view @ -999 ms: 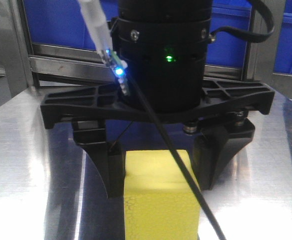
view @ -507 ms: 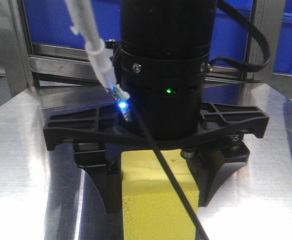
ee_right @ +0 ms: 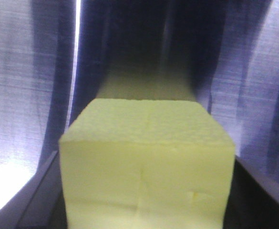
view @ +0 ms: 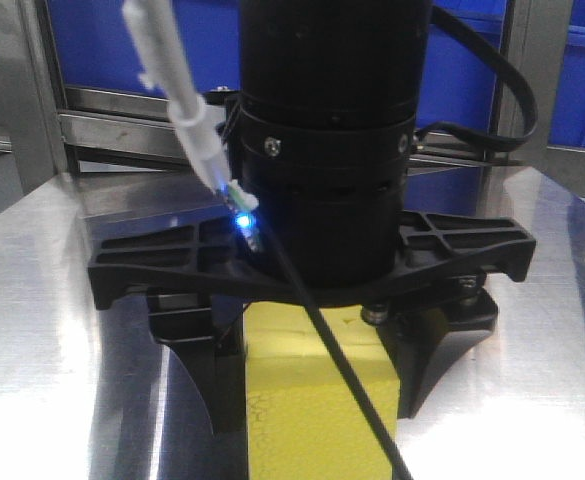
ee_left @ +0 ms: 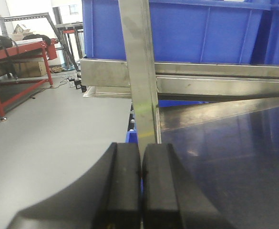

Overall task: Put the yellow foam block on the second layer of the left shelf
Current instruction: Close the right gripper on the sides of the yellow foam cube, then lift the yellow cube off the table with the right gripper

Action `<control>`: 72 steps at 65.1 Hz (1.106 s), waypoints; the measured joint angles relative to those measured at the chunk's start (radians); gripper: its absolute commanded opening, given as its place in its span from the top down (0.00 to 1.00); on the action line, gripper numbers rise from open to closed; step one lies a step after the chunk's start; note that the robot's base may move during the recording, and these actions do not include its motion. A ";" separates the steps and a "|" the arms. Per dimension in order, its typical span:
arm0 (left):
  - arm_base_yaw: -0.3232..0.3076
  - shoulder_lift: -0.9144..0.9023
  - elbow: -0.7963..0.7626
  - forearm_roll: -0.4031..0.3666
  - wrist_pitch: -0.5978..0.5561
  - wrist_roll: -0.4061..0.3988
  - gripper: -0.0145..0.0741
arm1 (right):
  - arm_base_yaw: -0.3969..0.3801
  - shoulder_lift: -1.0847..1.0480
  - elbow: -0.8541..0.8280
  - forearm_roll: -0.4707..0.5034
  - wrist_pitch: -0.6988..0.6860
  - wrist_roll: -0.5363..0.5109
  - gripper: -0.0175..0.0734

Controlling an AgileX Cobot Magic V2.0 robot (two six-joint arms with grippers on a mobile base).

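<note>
The yellow foam block stands on a shiny metal surface, close to the front camera. My right gripper has come down over it, one black finger on each side, close against the foam, jaws open. In the right wrist view the yellow foam block fills the space between the two dark fingers. My left gripper is shut with nothing in it, facing a steel shelf post.
Blue plastic bins sit on the shelf level above a steel rail. A reflective shelf board lies to the right of the post. Grey floor and a red workbench lie to the left. More blue bins stand behind the metal frame.
The right gripper has lowered further over the yellow block, so its fingers now reach down both sides. The block itself has stayed in place.
</note>
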 measured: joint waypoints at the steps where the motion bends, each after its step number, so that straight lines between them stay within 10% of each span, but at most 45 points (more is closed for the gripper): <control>1: 0.000 0.000 0.000 0.000 0.000 0.000 0.68 | 0.000 0.000 0.000 0.000 0.000 0.000 0.12; 72: 0.000 0.000 0.000 0.000 0.000 0.000 0.68 | 0.000 -0.014 0.000 0.000 0.026 -0.038 0.28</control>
